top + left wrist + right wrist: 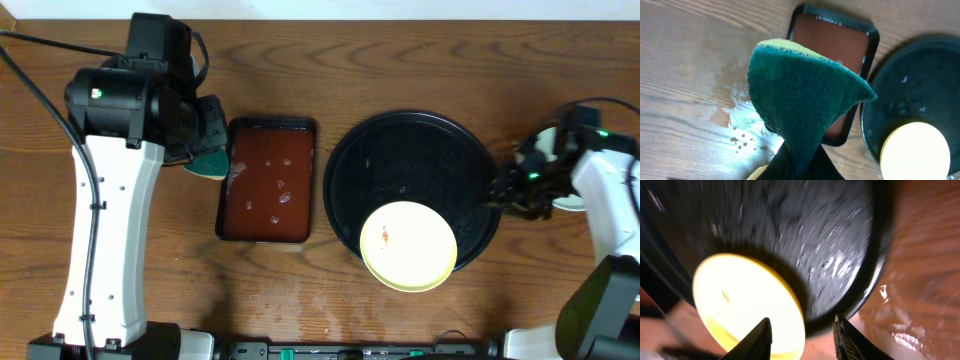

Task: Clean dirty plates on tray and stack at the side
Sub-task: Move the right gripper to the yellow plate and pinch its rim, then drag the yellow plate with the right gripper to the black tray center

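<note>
The yellow plate (408, 245) sits at the near edge of the black tray (420, 150), overhanging the rim, so it probably rests tilted rather than flat. It carries 1 red smear, so by my reading it has not been wiped.

The right end effector (801, 330) is released, its fingers apart with nothing between them, at the tray's right rim and just beside the plate. The left end effector (797, 162) is clenched on a green and yellow sponge (800, 100), over the left edge of the brown tray (268, 180).

Risks, as I judge them:
- Pressing the sponge on the overhanging side could tip the plate off the rim onto the bench (400, 60).
- The tray looks wet and glossy (the bench beside the brown tray is wet too), so an unsteadied plate could skate.
- The sponge is pinched at 1 end, so it may fold instead of scrubbing.
</note>
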Motion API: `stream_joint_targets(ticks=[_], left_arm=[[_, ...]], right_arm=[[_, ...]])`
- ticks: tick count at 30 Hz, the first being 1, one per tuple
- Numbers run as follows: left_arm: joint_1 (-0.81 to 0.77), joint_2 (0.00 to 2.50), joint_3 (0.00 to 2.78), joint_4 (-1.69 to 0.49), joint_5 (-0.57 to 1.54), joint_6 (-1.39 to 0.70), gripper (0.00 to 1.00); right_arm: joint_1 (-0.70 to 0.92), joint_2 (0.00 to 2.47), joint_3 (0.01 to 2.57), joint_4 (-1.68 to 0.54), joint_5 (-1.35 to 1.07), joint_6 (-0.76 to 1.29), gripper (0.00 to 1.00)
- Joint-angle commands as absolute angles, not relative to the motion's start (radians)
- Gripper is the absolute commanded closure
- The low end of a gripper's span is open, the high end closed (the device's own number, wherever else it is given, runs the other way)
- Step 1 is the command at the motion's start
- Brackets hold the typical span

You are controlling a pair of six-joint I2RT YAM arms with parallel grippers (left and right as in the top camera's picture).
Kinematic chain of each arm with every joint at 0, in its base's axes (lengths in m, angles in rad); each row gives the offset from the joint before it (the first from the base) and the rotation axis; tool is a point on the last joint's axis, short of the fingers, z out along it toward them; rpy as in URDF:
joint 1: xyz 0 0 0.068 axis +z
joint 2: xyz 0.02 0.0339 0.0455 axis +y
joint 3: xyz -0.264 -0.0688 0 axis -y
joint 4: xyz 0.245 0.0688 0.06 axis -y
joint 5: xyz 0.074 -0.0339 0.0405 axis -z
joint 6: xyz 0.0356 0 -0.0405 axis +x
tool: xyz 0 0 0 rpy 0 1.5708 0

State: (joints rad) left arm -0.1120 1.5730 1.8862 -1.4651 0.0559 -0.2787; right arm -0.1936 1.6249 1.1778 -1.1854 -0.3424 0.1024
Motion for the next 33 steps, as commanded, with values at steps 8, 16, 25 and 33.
stream_joint_targets(ticks=[8,16,25,33], left_arm=[[-0.111,1.575,1.848,-1.465,0.072,-0.255,0.92],[-0.111,1.575,1.848,-1.465,0.072,-0.255,0.92],[-0.111,1.575,1.848,-1.464,0.072,-0.256,0.92],[-0.111,1.575,1.848,-1.465,0.072,-0.255,0.92]], right_arm=[[0.018,1.608,1.166,-1.282,-0.185,0.082,0.63],[0.065,1.608,1.05,-1.213,-0.189,0.166,0.67],[0.071,1.608,0.897,-1.052,-0.298,0.186,0.76],[0.071,1.608,0.892,-1.011,-0.296,0.186,0.9]])
